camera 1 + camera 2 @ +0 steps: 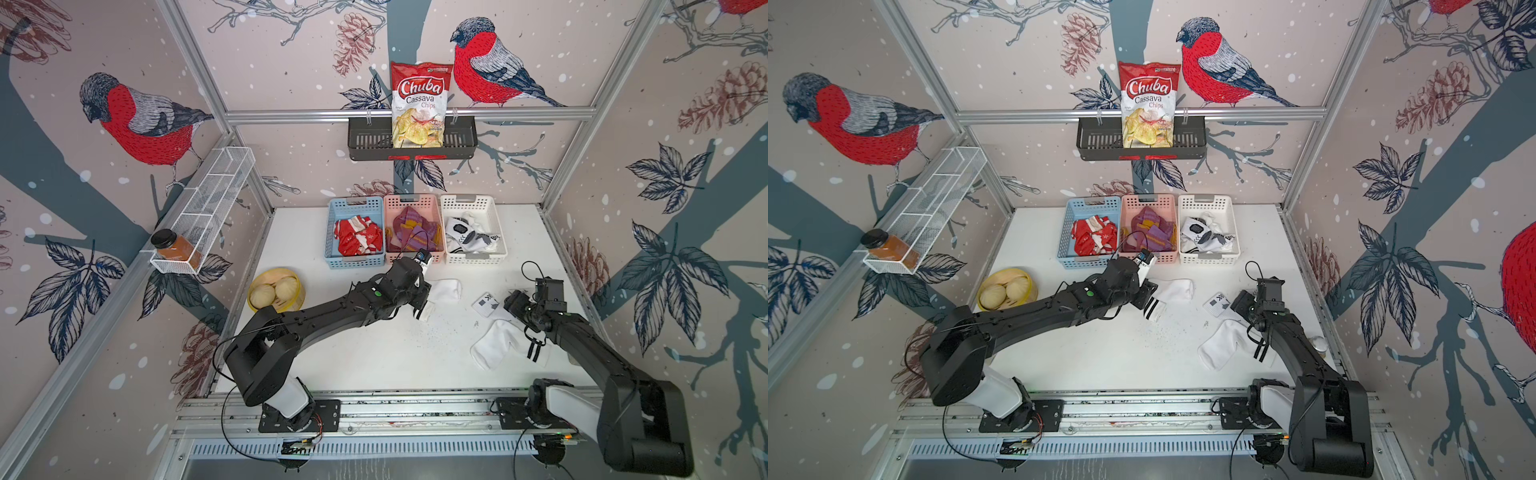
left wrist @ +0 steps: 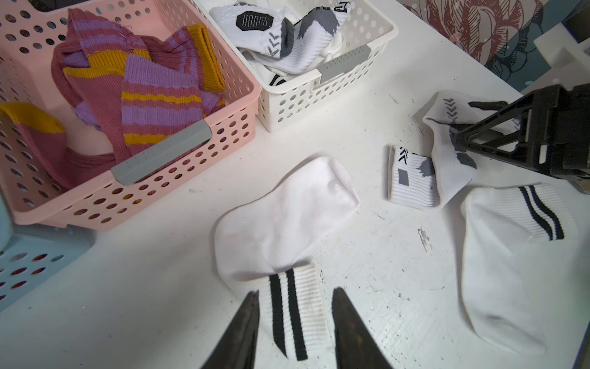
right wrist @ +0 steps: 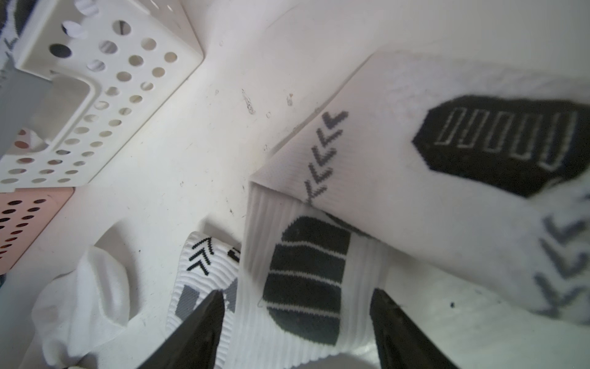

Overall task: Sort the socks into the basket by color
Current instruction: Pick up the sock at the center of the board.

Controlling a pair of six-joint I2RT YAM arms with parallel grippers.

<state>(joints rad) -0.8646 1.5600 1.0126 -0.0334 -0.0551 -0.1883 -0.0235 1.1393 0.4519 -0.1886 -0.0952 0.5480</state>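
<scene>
Where the baskets stand: far edge of the table (image 1: 374, 357), in a touching row: blue basket (image 1: 357, 205), pink basket (image 1: 411, 203), white basket (image 1: 473, 203).
Sorted already: red-and-white socks (image 1: 359, 239) in the blue one, maroon-purple socks (image 1: 415, 230) with mustard bands in the pink, black-marked white socks (image 1: 467, 237) in the white.
Loose on the table: three white socks, all in front of the pink and white baskets.
Striped sock (image 2: 284, 217): plain foot, ribbed cuff with two black stripes, lying flat just before the pink basket.
Left gripper (image 2: 295, 290): jaws parted, one on each side of that cuff, not pinching it.
Patch sock (image 3: 319, 271): ribbed cuff with a dark barred patch, grey chevrons along its side; it overlaps its own folded chevron end (image 2: 412, 179).
Right gripper (image 3: 297, 291): jaws wide apart, straddling the patch sock's cuff, nothing clamped.
Large sock (image 1: 498, 345): white, two dark stripes; the right arm crosses its cuff in both top views.
In the way: the left arm's wrist covers the pink basket's front rim in both top views.
Surroundings: yellow dish (image 1: 274, 271) with two pale buns at the table's left; chip bag (image 1: 419, 104) in a black shelf (image 1: 365, 143) on the back wall; spice jar (image 1: 176, 247) in a wire rack (image 1: 216, 187) on the left wall.
</scene>
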